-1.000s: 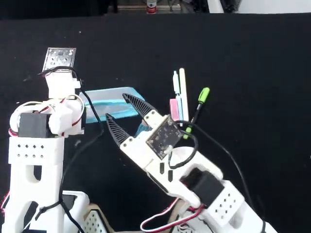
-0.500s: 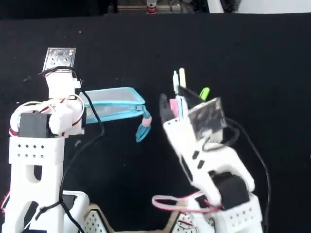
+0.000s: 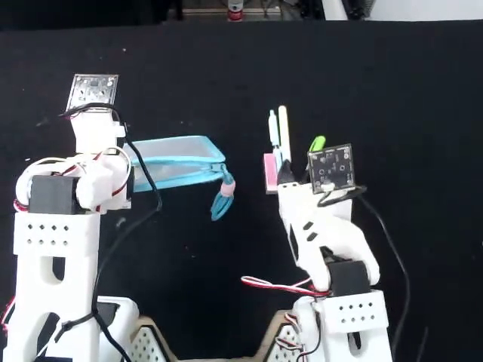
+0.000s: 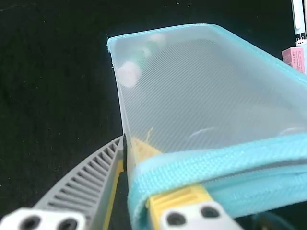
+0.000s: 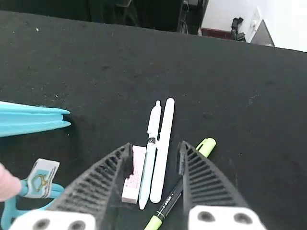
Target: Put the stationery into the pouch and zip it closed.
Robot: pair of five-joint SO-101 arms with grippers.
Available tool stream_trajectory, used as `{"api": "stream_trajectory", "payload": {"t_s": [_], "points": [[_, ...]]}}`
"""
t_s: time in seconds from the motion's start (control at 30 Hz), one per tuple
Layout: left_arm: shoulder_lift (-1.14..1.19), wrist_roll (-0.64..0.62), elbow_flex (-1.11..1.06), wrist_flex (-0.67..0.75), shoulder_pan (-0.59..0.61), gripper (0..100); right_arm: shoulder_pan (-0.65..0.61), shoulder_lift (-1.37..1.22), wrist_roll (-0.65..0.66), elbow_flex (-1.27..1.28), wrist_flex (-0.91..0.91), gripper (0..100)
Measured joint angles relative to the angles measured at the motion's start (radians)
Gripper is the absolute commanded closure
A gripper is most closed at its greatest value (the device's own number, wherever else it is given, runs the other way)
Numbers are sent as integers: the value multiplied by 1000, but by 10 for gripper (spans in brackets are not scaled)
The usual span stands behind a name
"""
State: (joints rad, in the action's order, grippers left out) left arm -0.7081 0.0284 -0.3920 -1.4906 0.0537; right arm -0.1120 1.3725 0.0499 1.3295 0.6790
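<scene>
The stationery lies in a tight cluster on the black desk (image 3: 392, 98): a white pen (image 5: 162, 143) and a light blue pen (image 5: 150, 158) side by side and touching, a pink eraser (image 5: 131, 176) just beside the blue pen's lower end, and a green highlighter (image 5: 167, 204) lying at a slant on the white pen's other side. The right end effector (image 5: 154, 147) hangs directly over this group with its fingers apart. In the right wrist view both pens sit in the gap between them, the eraser is at the inner edge of one finger (image 5: 98, 187), and the highlighter passes beside the other finger (image 5: 206, 182). Neither finger touches any item.

The pouch (image 3: 177, 162), translucent with teal edging, is held up off the desk, well apart from the pens. Its zip pull, with a tag (image 5: 41, 179) and a teal loop (image 3: 221, 202), trails from the corner nearest the stationery.

The left end effector (image 4: 128, 143) is clamped on the pouch's far end. A grey ribbed finger (image 4: 91, 179) is outside the wall, and a yellow-padded finger (image 4: 177, 200) shows through the mesh under the teal band. In the left wrist view the eraser sits past the pouch's far edge.
</scene>
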Motion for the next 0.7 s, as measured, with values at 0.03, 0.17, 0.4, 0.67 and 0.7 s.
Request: {"api": "stream_trajectory", "payload": {"t_s": [0.03,0.17,0.4,0.67,0.7], "points": [[0,0,0,-2,0,970,0,0,-12,0,0,851],[0,0,0,-8,0,970,0,-86,-31,-6,0,851],[0,0,-2,-8,0,970,0,-448,-32,-167,0,851],[0,0,-2,-8,0,970,120,-793,-104,-390,43,848],[0,0,-2,-8,0,970,132,-830,-106,-425,68,848]]}}
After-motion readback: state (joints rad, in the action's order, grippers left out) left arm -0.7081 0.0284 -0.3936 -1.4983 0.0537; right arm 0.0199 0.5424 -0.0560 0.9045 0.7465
